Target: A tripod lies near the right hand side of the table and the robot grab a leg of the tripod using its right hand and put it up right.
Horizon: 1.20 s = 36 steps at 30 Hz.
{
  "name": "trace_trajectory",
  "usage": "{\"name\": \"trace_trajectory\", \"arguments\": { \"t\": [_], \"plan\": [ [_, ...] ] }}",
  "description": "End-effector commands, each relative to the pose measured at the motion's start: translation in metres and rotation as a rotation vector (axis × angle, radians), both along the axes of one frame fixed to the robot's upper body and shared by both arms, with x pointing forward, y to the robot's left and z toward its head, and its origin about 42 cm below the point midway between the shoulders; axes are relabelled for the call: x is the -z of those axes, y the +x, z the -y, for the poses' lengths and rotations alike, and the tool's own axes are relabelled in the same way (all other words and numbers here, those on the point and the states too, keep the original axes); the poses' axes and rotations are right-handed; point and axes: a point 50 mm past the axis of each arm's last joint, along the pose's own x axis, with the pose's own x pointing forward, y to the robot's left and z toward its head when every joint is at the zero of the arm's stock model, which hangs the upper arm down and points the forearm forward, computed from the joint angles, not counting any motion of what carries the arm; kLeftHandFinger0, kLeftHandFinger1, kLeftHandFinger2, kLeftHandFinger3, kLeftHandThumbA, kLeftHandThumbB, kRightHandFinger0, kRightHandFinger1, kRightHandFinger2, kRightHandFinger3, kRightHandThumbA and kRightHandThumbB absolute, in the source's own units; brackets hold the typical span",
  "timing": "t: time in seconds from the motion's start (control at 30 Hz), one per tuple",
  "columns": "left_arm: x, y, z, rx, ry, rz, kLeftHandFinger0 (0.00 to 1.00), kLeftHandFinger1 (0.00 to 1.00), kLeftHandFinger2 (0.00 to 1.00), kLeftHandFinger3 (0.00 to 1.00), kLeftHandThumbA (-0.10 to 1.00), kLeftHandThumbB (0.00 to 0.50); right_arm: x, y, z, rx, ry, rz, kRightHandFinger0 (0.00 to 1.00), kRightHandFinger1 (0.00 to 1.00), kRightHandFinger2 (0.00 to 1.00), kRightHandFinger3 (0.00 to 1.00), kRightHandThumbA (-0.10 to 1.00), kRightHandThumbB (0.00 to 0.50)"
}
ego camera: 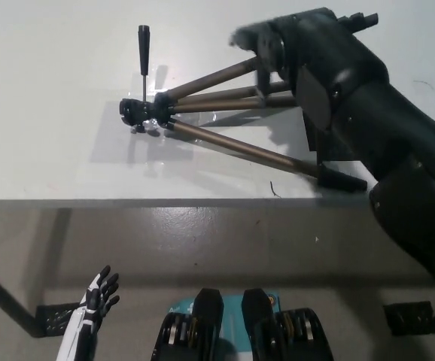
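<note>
One tripod (202,113) is seen lying on the table (52,113), head at 9 o'clock, three legs spread twd 3 o'clock. The right hand (266,45) is blurred over the upper leg; grip cannot be told. Left hand (97,297) is hung at 7 o'clock, fingers apart.

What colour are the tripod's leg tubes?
Bronze-brown metallic tubes on the tripod, with black feet and a black head; seen in the head view.
</note>
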Motion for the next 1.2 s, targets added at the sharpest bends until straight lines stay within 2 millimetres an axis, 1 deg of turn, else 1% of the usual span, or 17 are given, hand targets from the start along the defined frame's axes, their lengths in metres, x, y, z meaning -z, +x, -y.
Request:
{"name": "trace_trajectory", "arguments": {
  "t": [0.0,0.03,0.07,0.1,0.13,0.17,0.23,0.33,0.5,0.6,0.67,0.73,0.77,0.83,0.9,0.97,1.17],
  "plan": [
    [-0.011,0.002,-0.001,0.023,0.014,0.066,1.00,1.00,1.00,1.00,1.00,0.084,-0.015,0.008,0.018,-0.010,-0.195,0.213,1.00,1.00,1.00,1.00,0.48,0.443],
    [-0.010,0.002,-0.002,0.025,0.011,0.064,1.00,1.00,1.00,1.00,1.00,0.100,-0.008,0.010,0.024,-0.076,-0.322,0.372,0.90,0.92,0.99,1.00,0.23,0.300],
    [-0.011,0.002,-0.003,0.025,0.015,0.065,1.00,1.00,1.00,1.00,1.00,0.104,-0.003,0.010,0.028,-0.139,-0.397,0.487,0.60,0.66,0.76,0.95,0.09,0.334],
    [-0.010,0.002,-0.003,0.025,0.016,0.065,1.00,1.00,1.00,1.00,1.00,0.105,-0.002,0.010,0.029,-0.156,-0.412,0.514,0.49,0.58,0.69,0.90,0.06,0.342],
    [-0.010,0.002,-0.003,0.020,0.017,0.076,1.00,1.00,1.00,1.00,1.00,0.105,0.001,0.010,0.035,-0.234,-0.468,0.629,0.04,0.19,0.35,0.74,0.03,0.341],
    [-0.013,0.004,-0.005,0.018,0.018,0.081,1.00,1.00,1.00,1.00,1.00,0.108,-0.003,0.010,0.036,-0.261,-0.460,0.668,0.00,0.01,0.16,0.62,0.08,0.361],
    [-0.014,0.006,-0.004,0.019,0.016,0.084,1.00,1.00,1.00,1.00,1.00,0.114,-0.010,0.010,0.040,-0.326,-0.395,0.733,0.00,0.00,0.17,0.46,0.06,0.337],
    [-0.014,0.005,-0.003,0.026,0.029,0.081,1.00,1.00,1.00,1.00,1.00,0.110,-0.017,0.010,0.042,-0.349,-0.312,0.783,0.00,0.24,0.64,0.31,0.00,0.264],
    [-0.011,0.003,0.001,0.030,0.026,0.069,1.00,1.00,1.00,1.00,1.00,0.125,-0.022,0.005,0.046,-0.398,-0.018,0.892,0.00,0.07,0.47,0.21,-0.10,0.273],
    [-0.011,0.002,0.000,0.031,0.033,0.072,1.00,1.00,1.00,1.00,1.00,0.120,-0.033,0.004,0.043,-0.371,0.094,0.927,0.00,0.00,0.43,0.43,-0.10,0.241],
    [-0.010,0.003,-0.001,0.031,0.043,0.074,1.00,1.00,1.00,1.00,1.00,0.117,-0.049,0.003,0.040,-0.343,0.276,0.947,0.00,0.01,0.48,0.19,-0.10,0.190],
    [-0.011,0.004,-0.002,0.031,0.064,0.066,1.00,1.00,1.00,1.00,1.00,0.122,-0.066,0.001,0.039,-0.297,0.451,0.962,0.00,0.08,0.61,0.15,-0.10,0.181],
    [-0.011,0.004,-0.001,0.033,0.061,0.066,1.00,1.00,1.00,1.00,1.00,0.113,-0.075,0.001,0.037,-0.275,0.527,0.966,0.00,0.11,0.58,0.37,-0.10,0.200],
    [-0.009,0.002,-0.001,0.033,0.045,0.065,1.00,1.00,1.00,1.00,1.00,0.100,-0.098,-0.002,0.034,-0.223,0.712,0.984,0.00,0.11,0.61,0.28,-0.10,0.104],
    [-0.008,0.001,-0.001,0.032,0.052,0.064,1.00,1.00,1.00,1.00,1.00,0.111,-0.112,-0.003,0.033,-0.199,0.834,0.995,0.00,0.20,0.73,0.49,-0.10,0.080],
    [-0.004,-0.002,0.001,0.034,0.048,0.057,1.00,1.00,1.00,1.00,1.00,0.118,-0.121,-0.004,0.036,-0.162,0.931,1.020,0.00,0.21,0.70,0.68,-0.10,0.087],
    [0.000,-0.008,0.000,0.030,0.041,0.041,1.00,1.00,1.00,1.00,1.00,0.097,-0.136,-0.002,0.058,-0.095,1.045,1.036,0.00,0.25,0.69,0.78,-0.10,0.074]
  ]
}}
